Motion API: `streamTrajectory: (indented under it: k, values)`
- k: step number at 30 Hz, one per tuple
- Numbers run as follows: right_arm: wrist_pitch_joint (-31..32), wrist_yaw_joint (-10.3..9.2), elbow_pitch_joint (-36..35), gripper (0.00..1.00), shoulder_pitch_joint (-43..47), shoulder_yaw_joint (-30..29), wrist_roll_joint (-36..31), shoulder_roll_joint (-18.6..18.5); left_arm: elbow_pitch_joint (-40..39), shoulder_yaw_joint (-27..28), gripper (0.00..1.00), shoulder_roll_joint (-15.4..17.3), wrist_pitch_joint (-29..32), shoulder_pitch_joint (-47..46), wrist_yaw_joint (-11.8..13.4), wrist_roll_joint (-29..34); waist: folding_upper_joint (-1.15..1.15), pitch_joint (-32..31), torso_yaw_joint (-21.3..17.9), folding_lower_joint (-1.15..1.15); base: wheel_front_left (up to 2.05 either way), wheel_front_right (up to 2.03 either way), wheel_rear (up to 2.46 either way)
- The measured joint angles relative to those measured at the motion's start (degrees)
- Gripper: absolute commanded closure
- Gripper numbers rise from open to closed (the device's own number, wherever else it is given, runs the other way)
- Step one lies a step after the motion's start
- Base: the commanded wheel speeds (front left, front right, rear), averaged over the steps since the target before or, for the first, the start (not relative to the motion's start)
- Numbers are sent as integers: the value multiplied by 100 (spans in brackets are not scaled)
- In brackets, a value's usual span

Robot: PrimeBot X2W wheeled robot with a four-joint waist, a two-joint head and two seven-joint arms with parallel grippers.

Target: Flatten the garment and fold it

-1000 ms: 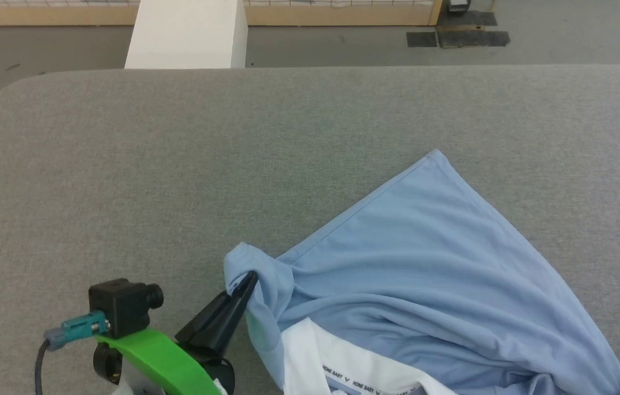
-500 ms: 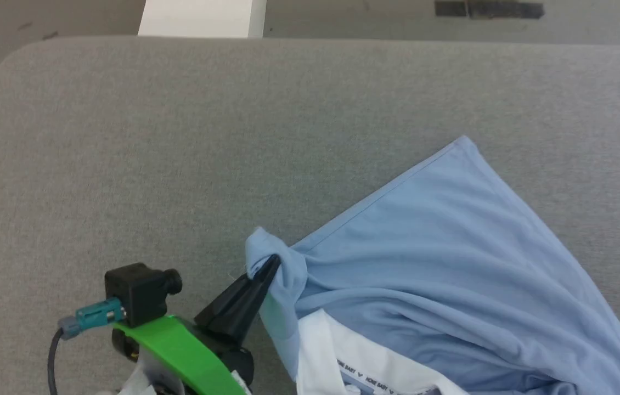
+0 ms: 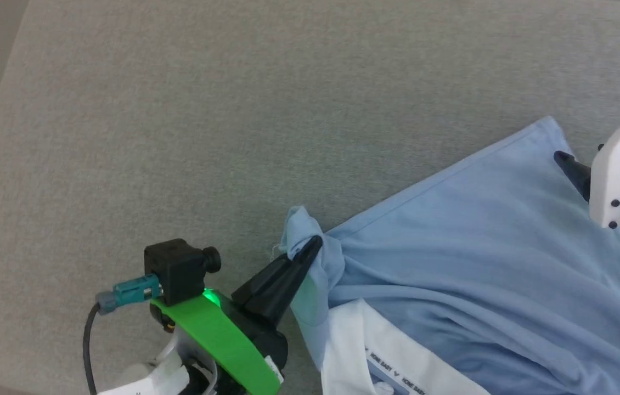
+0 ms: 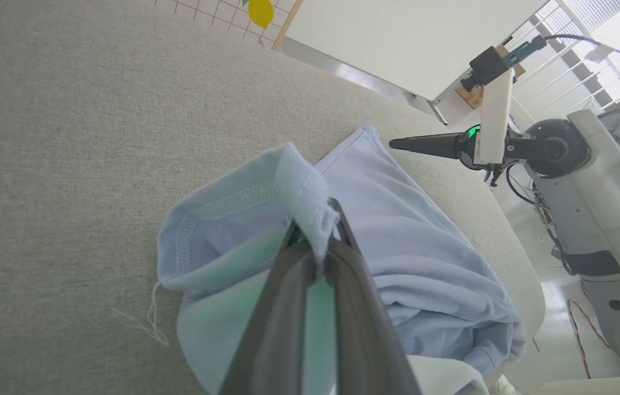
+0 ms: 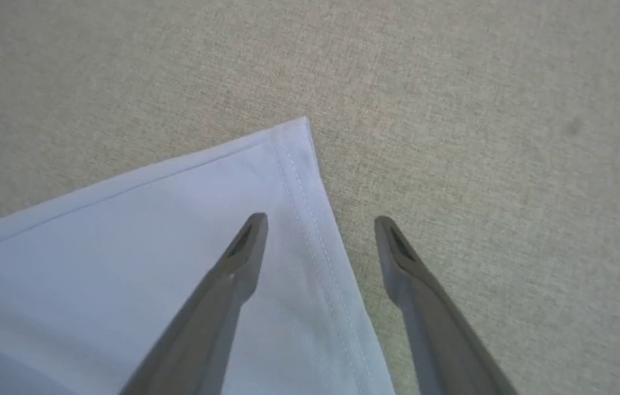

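Light blue polo shirt rumpled on grey fabric surface, white collar nearest. Bunched hemmed edge clamped between fingers of left gripper. Over far corner, right gripper, jaws wide, straddling stitched hem: one finger over cloth, one over bare surface.

soft, even light falls bright over the grey tabletop, with no hard shadows; only faint shade sits in the folds of the garment. a green lamp glows by the left end effector and tints the cloth beside it green. the left wrist view bends strongly toward its edges, and the windows at its upper right are blown out white. in both wrist views the near dark fingers are soft and out of focus, while the hem stitching stays sharp.
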Motion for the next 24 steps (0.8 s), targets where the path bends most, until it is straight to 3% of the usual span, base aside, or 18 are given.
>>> streamTrajectory:
  k: [8,9,10,17,24]
  values:
    - [-91,-1,506,0,-319,271,-111,-264,164,-119,100,-126,-58,-121,-118,0,0,308,369,0,0,0,0]
    - [-92,-1,533,17,-361,286,-111,-287,185,-129,100,-135,-59,-133,-123,0,0,334,399,0,0,0,0]
    - [-89,-1,571,100,-409,279,-111,-308,208,-141,100,-147,-60,-151,-123,0,0,362,434,0,0,0,0]
    - [-66,0,584,100,-506,235,-209,-314,289,-75,100,-135,-122,-155,-143,-1,0,355,491,0,0,0,0]
    - [-1023,0,510,100,-479,-182,-209,74,257,455,100,-120,-567,-318,1,120,0,-14,339,0,0,0,0]
